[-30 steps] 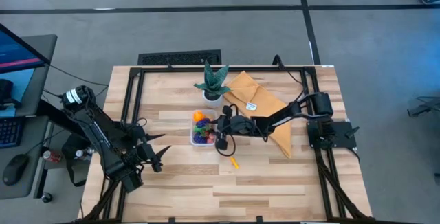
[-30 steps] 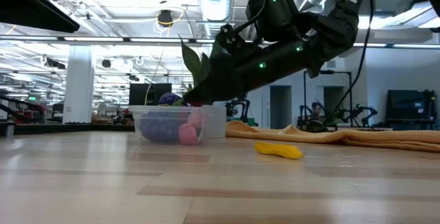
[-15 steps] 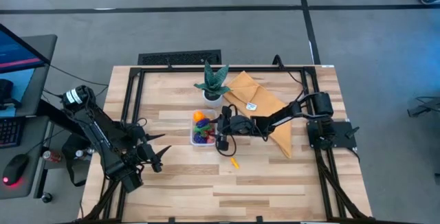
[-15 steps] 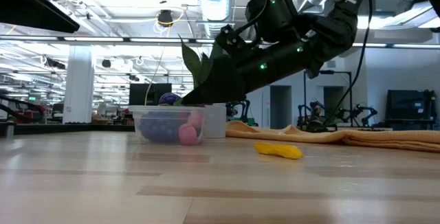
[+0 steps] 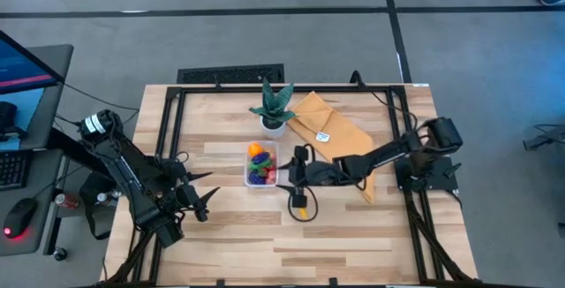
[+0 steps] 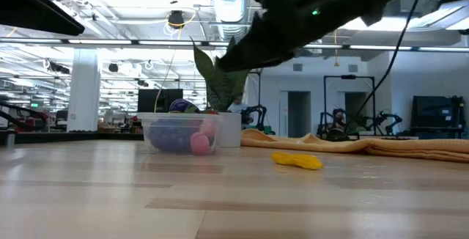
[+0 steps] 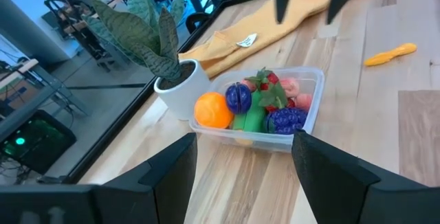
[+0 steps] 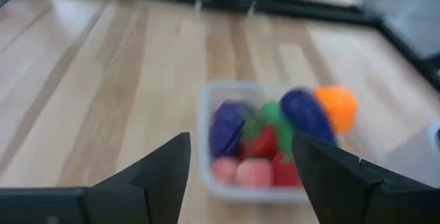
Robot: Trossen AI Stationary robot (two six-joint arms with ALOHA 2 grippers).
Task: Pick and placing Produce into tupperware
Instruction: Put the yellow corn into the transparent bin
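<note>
Tupperware [image 5: 260, 165] is sitting near the middle of the tabletop [image 5: 229, 235], just in front of the white plant pot [image 5: 273, 126], and it is holding a heap of produce. In the left wrist view an orange piece [image 7: 212, 110] is lying at the end nearest the pot, with a purple piece [image 7: 239, 97] and a green piece [image 7: 253, 116] beside it, a second purple piece [image 7: 286, 120] against the near wall, and red and pink pieces [image 7: 292, 86] toward the other end. One yellow piece [image 5: 301, 207] is lying on the bare wood outside the container, well apart from it. A yellow cloth [image 5: 331, 133] is spreading out beside the pot, on the right arm's side.

Right end effector [image 5: 298, 198] is hanging above the tabletop, over the yellow piece and beside the container's long side. Its fingers [image 8: 161, 172] are standing wide apart with nothing between them, and they are touching neither the container nor any produce. In the low view the arm is hanging high to the right of the container, clear of it.

Left end effector [image 5: 209, 192] is waiting at the left side of the tabletop, well away from the container, pointing toward it. Its fingers [image 7: 172, 176] are standing partly open and are holding nothing.
</note>
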